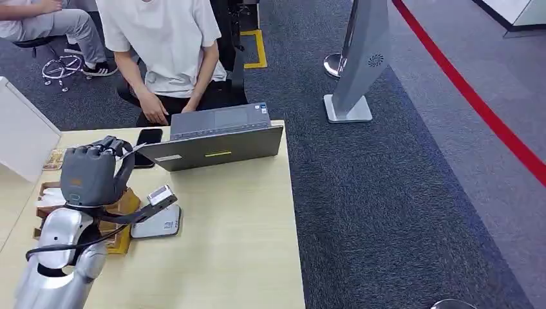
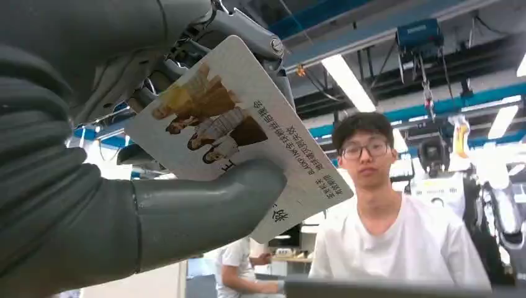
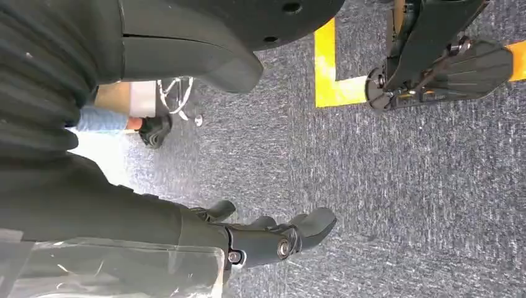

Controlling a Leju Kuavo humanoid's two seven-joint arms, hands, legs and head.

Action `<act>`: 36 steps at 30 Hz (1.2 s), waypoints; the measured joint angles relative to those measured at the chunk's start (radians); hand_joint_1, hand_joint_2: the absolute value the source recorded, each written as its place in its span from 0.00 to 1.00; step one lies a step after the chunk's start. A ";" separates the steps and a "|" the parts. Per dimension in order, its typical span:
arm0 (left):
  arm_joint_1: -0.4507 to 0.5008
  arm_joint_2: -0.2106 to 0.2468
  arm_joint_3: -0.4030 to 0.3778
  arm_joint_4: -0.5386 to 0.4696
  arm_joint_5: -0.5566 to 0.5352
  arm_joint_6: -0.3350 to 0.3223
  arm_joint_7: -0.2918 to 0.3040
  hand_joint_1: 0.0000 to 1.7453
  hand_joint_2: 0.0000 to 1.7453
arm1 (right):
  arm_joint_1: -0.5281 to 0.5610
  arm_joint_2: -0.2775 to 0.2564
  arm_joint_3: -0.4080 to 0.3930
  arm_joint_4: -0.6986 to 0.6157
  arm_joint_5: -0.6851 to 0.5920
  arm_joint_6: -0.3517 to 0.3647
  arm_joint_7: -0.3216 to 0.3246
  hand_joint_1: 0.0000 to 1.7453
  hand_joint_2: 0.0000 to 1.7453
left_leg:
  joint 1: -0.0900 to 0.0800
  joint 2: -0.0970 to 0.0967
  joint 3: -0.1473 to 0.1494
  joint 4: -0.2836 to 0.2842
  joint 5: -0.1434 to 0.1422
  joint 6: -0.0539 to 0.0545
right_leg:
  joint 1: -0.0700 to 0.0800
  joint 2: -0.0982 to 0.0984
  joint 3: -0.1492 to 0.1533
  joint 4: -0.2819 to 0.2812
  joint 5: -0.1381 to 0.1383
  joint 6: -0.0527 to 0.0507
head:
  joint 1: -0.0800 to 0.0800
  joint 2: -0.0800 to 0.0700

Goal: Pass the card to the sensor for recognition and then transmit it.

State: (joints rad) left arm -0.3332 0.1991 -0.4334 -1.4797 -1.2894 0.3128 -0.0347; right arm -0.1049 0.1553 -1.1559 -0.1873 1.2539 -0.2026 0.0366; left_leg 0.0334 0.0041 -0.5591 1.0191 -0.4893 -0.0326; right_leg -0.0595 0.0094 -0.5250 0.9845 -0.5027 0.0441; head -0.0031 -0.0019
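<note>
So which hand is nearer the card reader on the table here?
Left. The left hand holds the card above the table, just beside and above the card reader. The right hand hangs open over the carpet, away from the table.

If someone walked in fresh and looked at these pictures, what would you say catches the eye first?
First, the left hand raised over the wooden table, holding a printed card between thumb and fingers. Just beside it on the table sits the small white sensor, and behind that a grey laptop with a person in a white shirt seated at it.
</note>
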 joint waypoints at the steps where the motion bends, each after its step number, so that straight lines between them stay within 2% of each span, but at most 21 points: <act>1: 0.010 0.004 0.000 -0.001 -0.009 -0.019 0.008 1.00 1.00 | 0.000 0.000 -0.002 0.000 -0.001 -0.001 0.000 0.00 1.00 | 0.000 0.000 0.000 0.000 0.000 0.000 | 0.000 0.000 0.000 0.000 0.000 0.000 | 0.000 0.000; 5: 0.053 0.023 -0.001 -0.001 -0.020 -0.092 0.024 1.00 1.00 | 0.000 0.000 -0.013 0.000 -0.014 -0.003 0.000 0.00 1.00 | 0.000 0.000 0.000 0.000 0.000 0.000 | 0.000 0.000 -0.001 0.000 0.000 0.000 | 0.000 0.000; 15: 0.102 0.061 -0.021 0.014 -0.009 -0.177 0.033 1.00 1.00 | 0.000 0.000 -0.024 0.000 -0.014 -0.005 0.000 0.00 1.00 | 0.000 0.000 0.000 0.000 0.000 0.000 | 0.000 0.000 0.000 0.000 0.000 0.000 | 0.000 0.000; 36: 0.129 0.074 -0.040 0.090 0.032 -0.230 0.027 1.00 1.00 | 0.000 0.000 -0.025 0.000 -0.010 -0.006 -0.003 0.00 1.00 | 0.000 0.000 0.000 0.000 0.000 0.000 | 0.000 0.000 -0.001 0.000 0.000 0.000 | 0.000 0.000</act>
State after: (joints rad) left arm -0.2039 0.2728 -0.4730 -1.3900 -1.2570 0.0828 -0.0076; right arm -0.1047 0.1549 -1.1807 -0.1873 1.2440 -0.2090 0.0332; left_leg 0.0335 0.0042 -0.5592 1.0191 -0.4893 -0.0326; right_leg -0.0595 0.0094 -0.5256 0.9845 -0.5028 0.0441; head -0.0034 -0.0019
